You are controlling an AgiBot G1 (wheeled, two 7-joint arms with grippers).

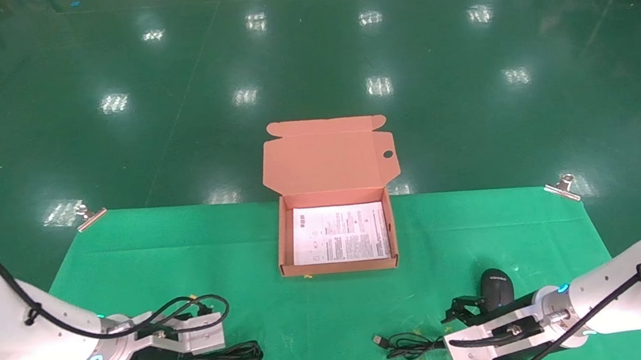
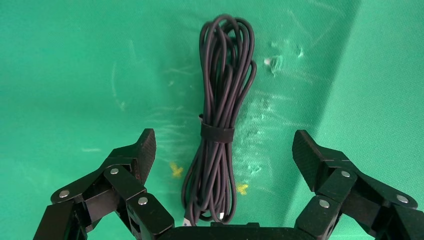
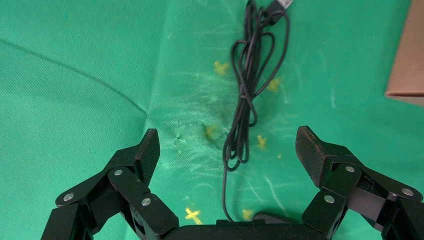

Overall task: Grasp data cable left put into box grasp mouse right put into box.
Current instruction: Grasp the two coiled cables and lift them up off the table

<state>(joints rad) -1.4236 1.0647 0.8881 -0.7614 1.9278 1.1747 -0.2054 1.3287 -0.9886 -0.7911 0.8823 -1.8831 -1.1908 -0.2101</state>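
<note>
Two grippers sit low over the green cloth-covered worktop [image 1: 326, 326], both with fingers spread wide and holding nothing: the left gripper [image 2: 223, 150] hangs over the black looped data cable bundle [image 2: 220, 130], which lies flat on the cloth between its fingers [image 2: 142, 150] at the near left. The right gripper [image 3: 227, 147] hovers at the near right over the thin black cord [image 3: 250, 95] of the small black oval mouse [image 1: 496, 287], cord strung toward its USB plug [image 1: 378, 340]. The shallow orange-brown cardboard box [image 1: 340, 266] sits open at the worktop's far middle, lid up, a white printed sheet [image 1: 340, 232] inside, well apart from cable and mouse.
</note>
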